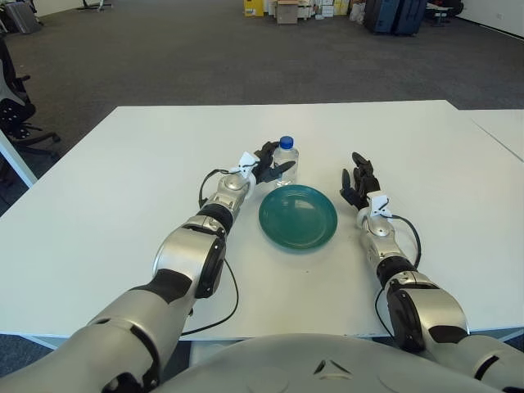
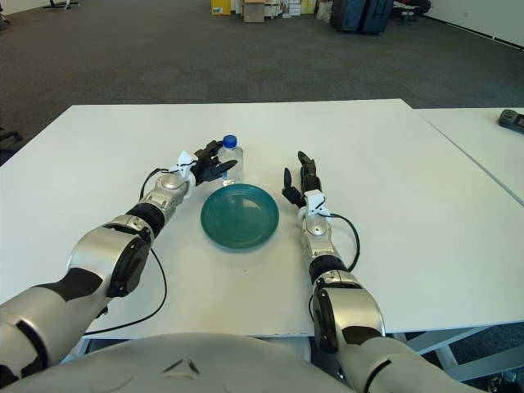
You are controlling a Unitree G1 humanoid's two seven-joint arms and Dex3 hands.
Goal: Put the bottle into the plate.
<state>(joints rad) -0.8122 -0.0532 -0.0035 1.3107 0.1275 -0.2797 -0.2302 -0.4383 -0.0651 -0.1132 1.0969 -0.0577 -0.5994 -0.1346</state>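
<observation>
The left hand [image 1: 267,166] reaches in from the bottle's left, its dark fingers spread just beside the clear bottle [image 1: 286,163], apparently framing a grasp; I cannot tell if they touch. The bottle, 1 blue cap on top, stands upright on the white counter [image 1: 115,196] just behind the green plate [image 1: 298,217], which holds nothing. The right hand [image 1: 358,182], fingers loosely extended, shows right of the plate.

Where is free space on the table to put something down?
The table is bare left of the left hand, right of the right hand, behind the bottle to the far edge, and in front of the plate between the forearms. It is crowded around the plate: bottle and left fingers behind it, right hand beside it.
</observation>
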